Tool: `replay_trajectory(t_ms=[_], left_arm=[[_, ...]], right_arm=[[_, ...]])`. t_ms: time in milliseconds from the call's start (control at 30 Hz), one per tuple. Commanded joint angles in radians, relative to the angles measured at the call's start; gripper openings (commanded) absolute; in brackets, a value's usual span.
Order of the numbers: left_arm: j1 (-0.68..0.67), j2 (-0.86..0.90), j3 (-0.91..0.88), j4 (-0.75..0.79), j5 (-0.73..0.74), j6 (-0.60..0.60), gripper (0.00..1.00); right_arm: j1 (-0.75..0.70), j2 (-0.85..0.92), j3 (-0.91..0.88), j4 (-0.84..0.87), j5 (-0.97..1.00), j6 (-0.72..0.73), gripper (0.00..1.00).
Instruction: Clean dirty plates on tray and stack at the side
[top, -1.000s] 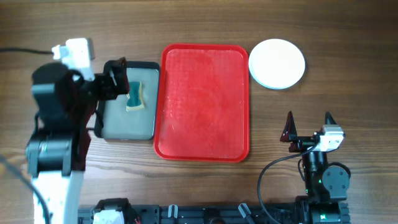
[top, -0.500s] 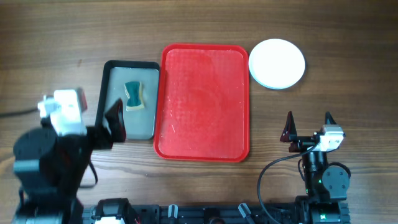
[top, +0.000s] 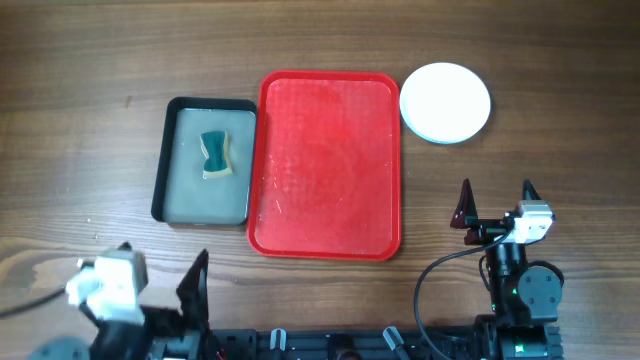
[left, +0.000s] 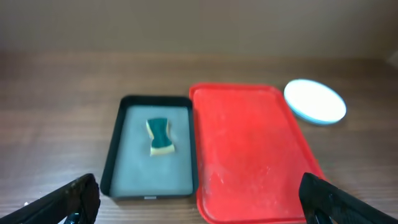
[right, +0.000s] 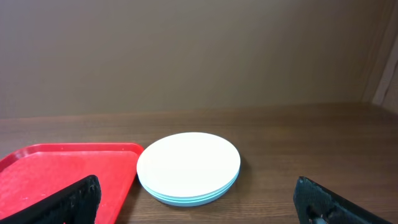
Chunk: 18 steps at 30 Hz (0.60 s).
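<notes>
The plates (top: 445, 102) lie in one stack on the table right of the red tray (top: 325, 165), white one on top, pale aqua ones under it (right: 188, 168). The stack also shows in the left wrist view (left: 314, 101). The red tray (left: 252, 152) holds no plates; its corner shows in the right wrist view (right: 62, 171). My left gripper (top: 160, 285) is open and empty at the front left edge of the table (left: 199, 202). My right gripper (top: 496, 200) is open and empty at the front right, in front of the plates (right: 199, 196).
A dark grey tray (top: 205, 160) stands left of the red tray and holds a teal and yellow sponge (top: 216, 153); both show in the left wrist view, tray (left: 152, 149) and sponge (left: 160, 135). Bare wooden table surrounds them.
My left arm has pulled back from above the grey tray to the front left edge of the table. The sponge stays in the grey tray. The right arm has not moved.
</notes>
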Motion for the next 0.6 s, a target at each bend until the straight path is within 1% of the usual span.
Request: replay_trajectory(t_ms=[0, 400, 567], left_arm=[[-0.006, -0.066, 0.005, 0.000, -0.014, 0.016, 1.00], [0.017, -0.209, 0.002, 0.000, -0.014, 0.015, 1.00], [0.043, -0.279, -0.047, 0.000, -0.014, 0.015, 1.00]], right_arm=[[-0.004, -0.011, -0.002, 0.002, 0.014, 0.014, 1.00], [-0.004, -0.011, -0.002, 0.002, 0.014, 0.013, 1.00], [-0.004, -0.011, -0.002, 0.002, 0.014, 0.013, 1.00]])
